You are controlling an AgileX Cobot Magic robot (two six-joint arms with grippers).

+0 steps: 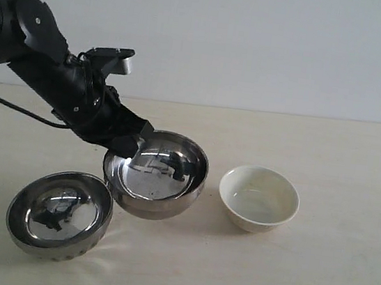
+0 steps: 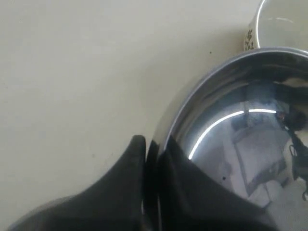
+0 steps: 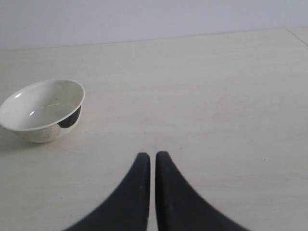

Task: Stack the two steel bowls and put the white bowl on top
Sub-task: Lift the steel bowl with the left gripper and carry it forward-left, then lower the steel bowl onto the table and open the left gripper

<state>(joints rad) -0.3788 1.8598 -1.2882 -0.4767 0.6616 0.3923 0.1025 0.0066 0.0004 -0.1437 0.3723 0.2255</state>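
My left gripper (image 1: pixel 137 140) is shut on the rim of one steel bowl (image 1: pixel 162 174), holding it tilted, its base lifted clear of the table. In the left wrist view one finger sits outside the rim and one inside that steel bowl (image 2: pixel 240 144), with the left gripper (image 2: pixel 153 147) pinching the wall. The second steel bowl (image 1: pixel 60 213) rests on the table at the front left, just beside the held one. The white bowl (image 1: pixel 259 198) stands upright to the right; the white bowl (image 3: pixel 43 109) also shows in the right wrist view, far from my right gripper (image 3: pixel 149 158), which is shut and empty.
The pale wooden table (image 1: pixel 341 275) stretches around the bowls, with a plain wall behind. A black cable (image 1: pixel 12 106) trails from the left arm across the table's back left. The right arm is out of the exterior view.
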